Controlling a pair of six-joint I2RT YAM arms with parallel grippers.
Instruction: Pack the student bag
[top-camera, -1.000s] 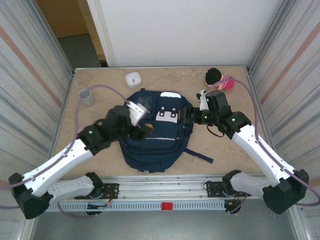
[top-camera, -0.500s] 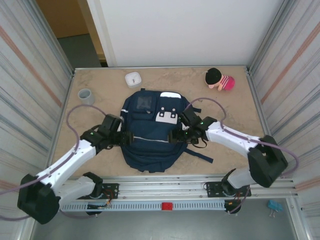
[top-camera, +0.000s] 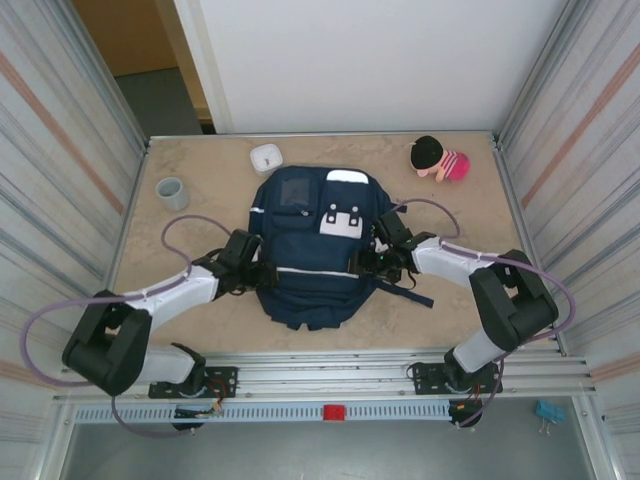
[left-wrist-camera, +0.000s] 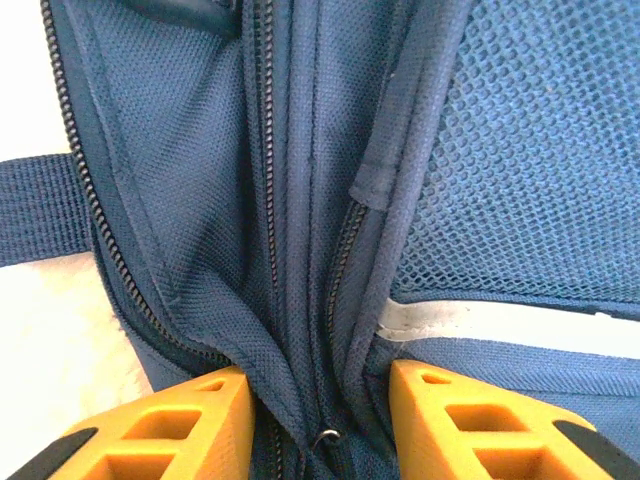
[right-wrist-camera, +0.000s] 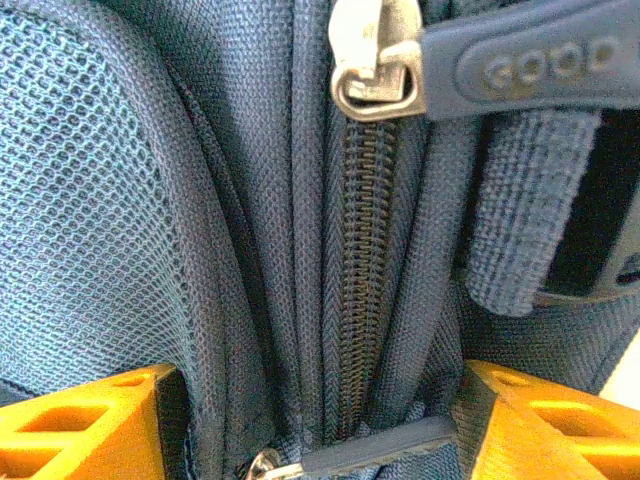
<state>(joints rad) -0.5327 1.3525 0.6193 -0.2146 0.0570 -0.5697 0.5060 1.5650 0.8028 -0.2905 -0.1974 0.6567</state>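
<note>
**Four singles, one pair**

One bag (top-camera: 310, 250), one grey cup (top-camera: 171, 192), one white tub (top-camera: 265, 157), one plush doll (top-camera: 440, 159), all on one table (top-camera: 210, 160). Then the left gripper (top-camera: 262, 275) and the right gripper (top-camera: 362, 262): that makes two.

Your student bag (top-camera: 315, 250) lies central on the table (top-camera: 470, 215), the left gripper (top-camera: 262, 276) at its left side, the right gripper (top-camera: 364, 264) at its right, each pinching a fold. Just behind it sits a small container (top-camera: 265, 157); a cup (top-camera: 171, 192) stands back left, a plush toy (top-camera: 440, 158) back right.
</note>
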